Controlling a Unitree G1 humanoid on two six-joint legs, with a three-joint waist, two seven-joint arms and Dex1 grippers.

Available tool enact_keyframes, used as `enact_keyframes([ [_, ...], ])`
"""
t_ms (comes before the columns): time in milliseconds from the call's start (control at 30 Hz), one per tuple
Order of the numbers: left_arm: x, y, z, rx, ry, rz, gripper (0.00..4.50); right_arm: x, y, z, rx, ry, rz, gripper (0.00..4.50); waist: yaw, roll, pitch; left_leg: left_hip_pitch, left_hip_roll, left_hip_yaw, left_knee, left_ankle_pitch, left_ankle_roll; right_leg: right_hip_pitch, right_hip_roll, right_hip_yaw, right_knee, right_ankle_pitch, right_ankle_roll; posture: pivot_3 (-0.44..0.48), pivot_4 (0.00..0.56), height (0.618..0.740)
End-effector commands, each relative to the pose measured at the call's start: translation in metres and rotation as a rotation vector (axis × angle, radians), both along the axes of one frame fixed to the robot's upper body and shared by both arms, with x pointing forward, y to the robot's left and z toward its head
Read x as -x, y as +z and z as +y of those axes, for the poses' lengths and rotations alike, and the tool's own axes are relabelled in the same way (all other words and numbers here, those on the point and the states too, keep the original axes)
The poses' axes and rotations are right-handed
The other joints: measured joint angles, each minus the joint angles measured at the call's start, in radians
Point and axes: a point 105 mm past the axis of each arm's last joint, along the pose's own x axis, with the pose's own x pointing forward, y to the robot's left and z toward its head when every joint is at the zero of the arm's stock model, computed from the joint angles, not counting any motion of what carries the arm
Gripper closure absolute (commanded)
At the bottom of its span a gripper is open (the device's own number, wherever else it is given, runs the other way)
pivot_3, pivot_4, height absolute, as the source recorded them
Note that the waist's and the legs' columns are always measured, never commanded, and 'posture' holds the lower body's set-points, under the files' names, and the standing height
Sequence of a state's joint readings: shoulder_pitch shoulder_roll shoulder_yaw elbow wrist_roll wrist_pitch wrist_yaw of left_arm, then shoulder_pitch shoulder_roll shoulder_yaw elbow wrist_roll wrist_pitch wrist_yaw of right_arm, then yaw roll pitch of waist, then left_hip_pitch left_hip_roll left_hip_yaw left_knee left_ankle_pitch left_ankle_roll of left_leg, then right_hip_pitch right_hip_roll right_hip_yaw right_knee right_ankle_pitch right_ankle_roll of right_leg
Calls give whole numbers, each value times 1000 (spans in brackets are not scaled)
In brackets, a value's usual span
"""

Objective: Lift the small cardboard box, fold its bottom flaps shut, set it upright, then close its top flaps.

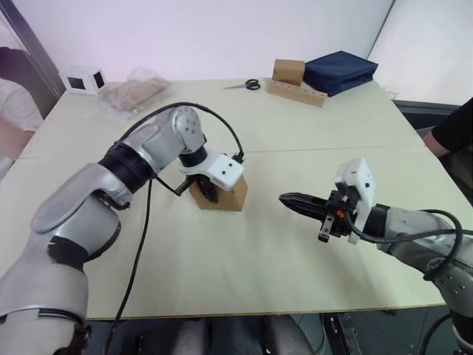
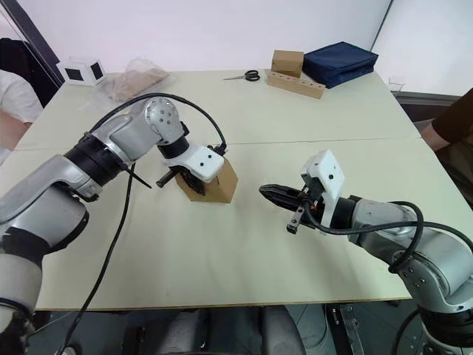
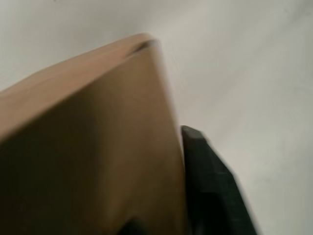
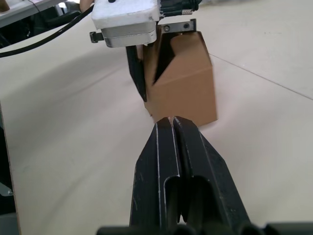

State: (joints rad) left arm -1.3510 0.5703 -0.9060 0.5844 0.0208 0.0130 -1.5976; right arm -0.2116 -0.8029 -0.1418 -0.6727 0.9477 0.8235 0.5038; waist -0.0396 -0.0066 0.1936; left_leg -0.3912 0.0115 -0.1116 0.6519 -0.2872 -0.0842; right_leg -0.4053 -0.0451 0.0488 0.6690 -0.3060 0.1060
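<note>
The small cardboard box (image 1: pixel 233 195) rests on the table near its middle, somewhat tilted, its upper end under my left wrist. My left gripper (image 1: pixel 209 189) comes down onto it from above. One black finger (image 3: pixel 210 196) lies flat against a brown cardboard wall (image 3: pixel 98 147), and the other finger is hidden behind that wall, so the gripper looks shut on the box. Flaps show as a dark notch (image 4: pixel 164 61) at the upper end. My right gripper (image 4: pixel 171 120) is shut and empty, level with the box (image 4: pixel 188 90), pointing at it from a short distance to its right.
At the far edge lie scissors (image 1: pixel 247 85), a brown box on a long cardboard strip (image 1: pixel 290 72) and a navy bag (image 1: pixel 340 70). A white cube box (image 1: pixel 83 80) and a plastic bag (image 1: pixel 133 92) sit at the back left. People stand at the left (image 1: pixel 11 111) and right (image 1: pixel 454 129) edges.
</note>
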Motion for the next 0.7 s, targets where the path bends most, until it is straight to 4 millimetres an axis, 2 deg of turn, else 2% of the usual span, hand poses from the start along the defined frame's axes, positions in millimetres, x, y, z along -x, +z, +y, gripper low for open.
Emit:
enact_keyframes([
  [33, -5, 10, -3, 21, 39, -44, 2615, 6, 9, 5, -5, 18, -55, 4500, -2, 0, 0, 0, 0, 0, 0, 0, 0, 0, 0, 0, 0, 0, 0, 0, 150, 740],
  [200, 6, 33, -7, 82, 91, 8, 968, 5, 8, 4, -2, 17, -46, 4500, -6, 0, 0, 0, 0, 0, -1, 0, 0, -1, 1, 0, 1, 0, 0, 0, 150, 740],
  [267, 7, 46, -11, 116, 100, -2, 76, 4, 8, 3, 1, 20, -44, 4500, -5, 0, 0, 0, 0, 0, 0, 0, 0, -1, 1, 0, 1, 0, 0, 0, 150, 740],
  [467, 13, 84, -16, 205, 124, -24, 26, 1, 9, 5, 8, 39, -44, 4500, -4, 0, 0, 0, 0, 0, 1, 0, 0, 0, 0, 0, 1, 0, 0, 0, 150, 740],
  [533, 14, 100, -13, 253, 155, -26, 26, 0, 10, 5, 7, 45, -43, 4500, -5, 0, 0, 0, 0, 0, 0, 0, 0, 0, 0, 0, 1, 0, 0, 0, 150, 740],
  [700, 17, 127, -3, 360, 218, -13, 26, -3, 10, 6, 3, 45, -51, 4500, -6, 0, 0, 0, 0, 0, 0, 0, 0, -1, 0, 0, 2, 0, 0, 0, 150, 740],
])
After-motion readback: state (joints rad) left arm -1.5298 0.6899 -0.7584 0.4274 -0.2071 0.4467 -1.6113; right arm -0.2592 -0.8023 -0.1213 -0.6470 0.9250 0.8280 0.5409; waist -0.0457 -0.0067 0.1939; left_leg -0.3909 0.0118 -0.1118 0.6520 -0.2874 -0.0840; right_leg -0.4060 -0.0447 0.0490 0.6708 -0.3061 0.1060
